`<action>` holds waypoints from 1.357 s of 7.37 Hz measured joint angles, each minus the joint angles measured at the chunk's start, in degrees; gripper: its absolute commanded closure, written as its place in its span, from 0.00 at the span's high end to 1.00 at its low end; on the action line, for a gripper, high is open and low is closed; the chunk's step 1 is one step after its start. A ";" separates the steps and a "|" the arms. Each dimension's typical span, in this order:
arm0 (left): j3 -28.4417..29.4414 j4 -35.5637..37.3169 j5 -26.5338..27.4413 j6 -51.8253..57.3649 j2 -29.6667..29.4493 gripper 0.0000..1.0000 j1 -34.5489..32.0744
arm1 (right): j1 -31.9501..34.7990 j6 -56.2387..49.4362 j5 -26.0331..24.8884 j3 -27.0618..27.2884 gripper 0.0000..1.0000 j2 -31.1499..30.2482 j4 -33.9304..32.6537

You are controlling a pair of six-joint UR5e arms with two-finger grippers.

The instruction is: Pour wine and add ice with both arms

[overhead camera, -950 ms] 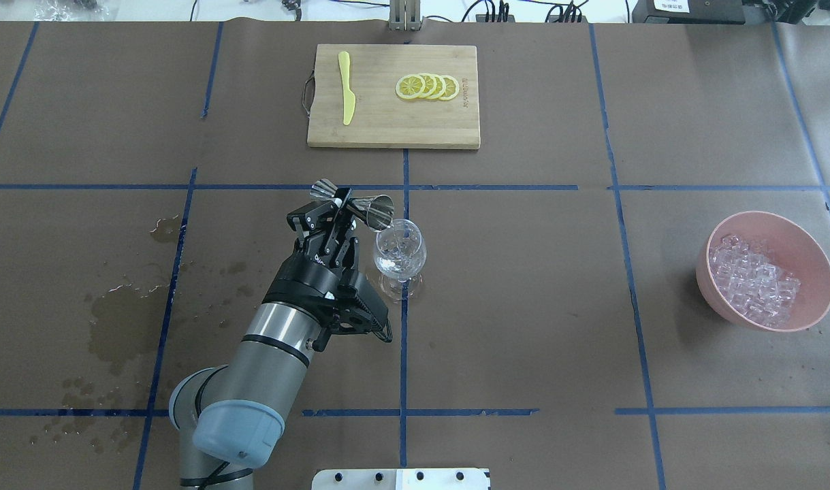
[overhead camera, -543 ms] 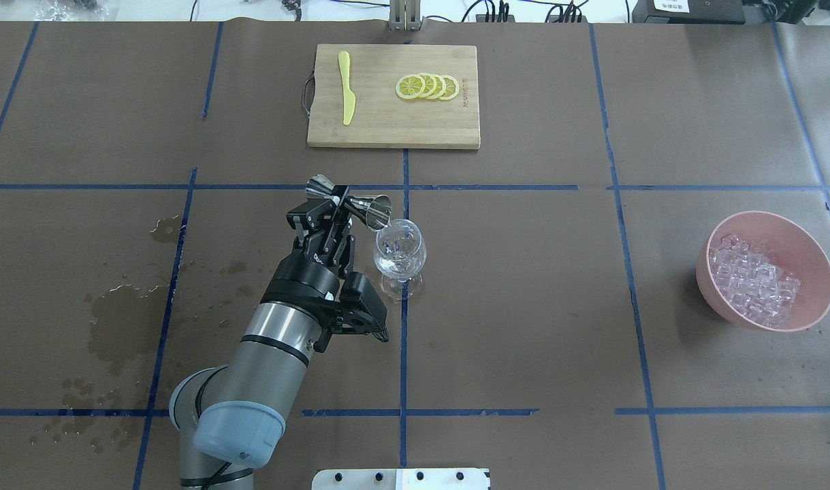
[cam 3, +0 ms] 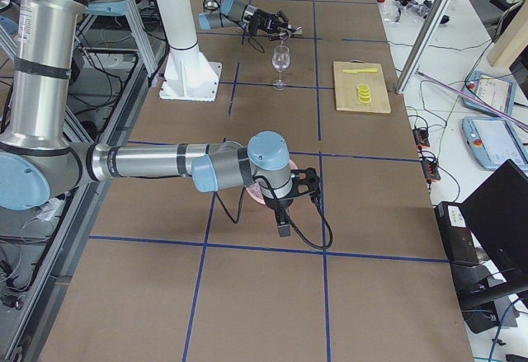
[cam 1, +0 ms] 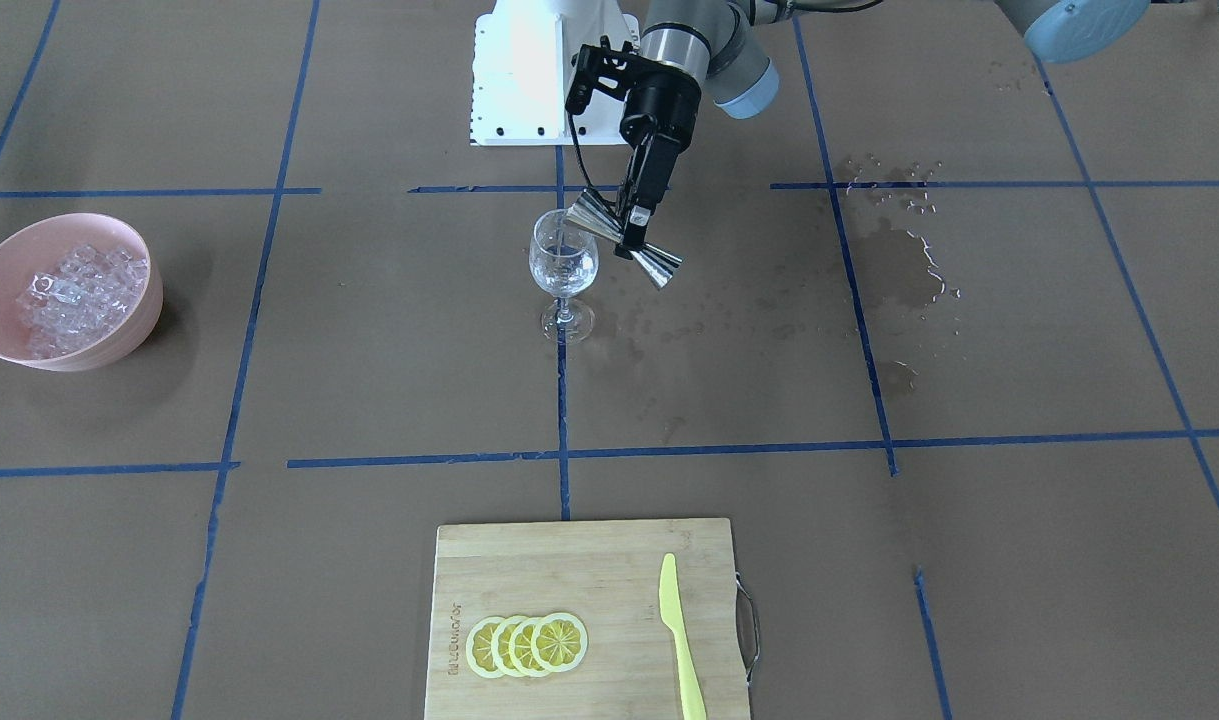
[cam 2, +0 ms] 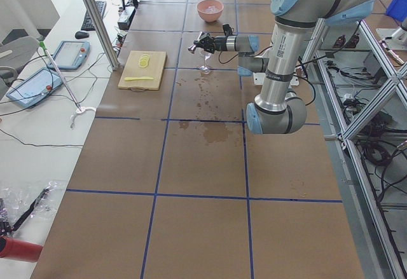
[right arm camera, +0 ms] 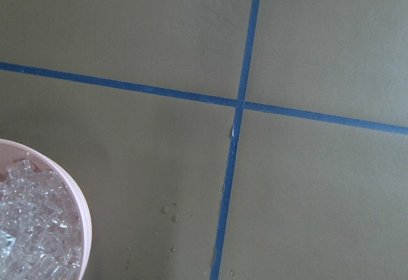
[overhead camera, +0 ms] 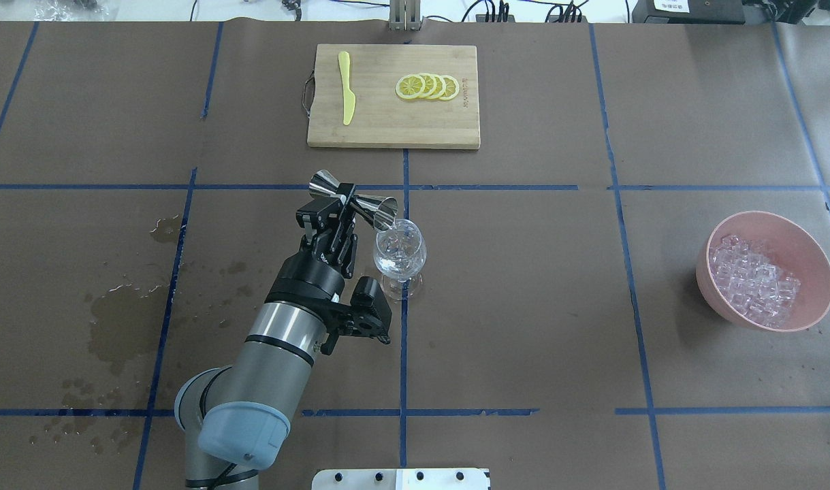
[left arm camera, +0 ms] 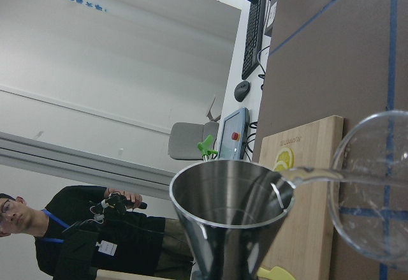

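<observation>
Overhead exterior: left tool [overhead camera: 346, 203] clamps jigger [overhead camera: 378, 205]; seemingly tight

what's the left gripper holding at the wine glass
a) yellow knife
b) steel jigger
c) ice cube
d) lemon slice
B: the left gripper is clamped on the waist of the steel jigger, which is tipped with its mouth at the rim of the wine glass.
</observation>
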 measured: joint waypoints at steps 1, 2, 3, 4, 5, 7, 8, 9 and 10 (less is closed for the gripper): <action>-0.01 -0.03 0.60 2.61 -0.20 0.00 0.00 | 0.01 0.00 0.00 -0.01 1.00 -0.02 0.00; -0.02 -0.05 1.11 5.13 -0.49 0.00 0.00 | 0.03 0.00 0.00 -0.03 1.00 -0.05 0.00; -0.03 -0.06 1.44 7.08 -0.67 0.00 0.00 | 0.04 0.00 0.00 -0.03 1.00 -0.10 0.00; -0.03 -0.07 1.92 9.33 -0.81 0.00 0.03 | 0.04 0.00 0.00 -0.03 1.00 -0.14 0.00; -0.01 -0.06 2.54 11.94 -0.95 0.00 0.06 | 0.04 0.02 0.00 -0.03 1.00 -0.19 0.00; 0.10 -0.07 3.16 15.68 -1.01 0.00 0.06 | 0.04 0.06 0.00 -0.03 1.00 -0.25 0.00; 0.22 -0.06 3.24 17.04 -1.05 0.00 0.06 | 0.04 0.03 0.00 -0.03 1.00 -0.26 0.00; 0.42 -0.08 3.27 17.97 -1.11 0.00 0.07 | 0.04 0.01 0.00 -0.02 1.00 -0.26 0.00; 0.57 -0.19 3.28 18.34 -1.15 0.00 0.09 | 0.04 0.00 0.00 -0.01 1.00 -0.26 0.00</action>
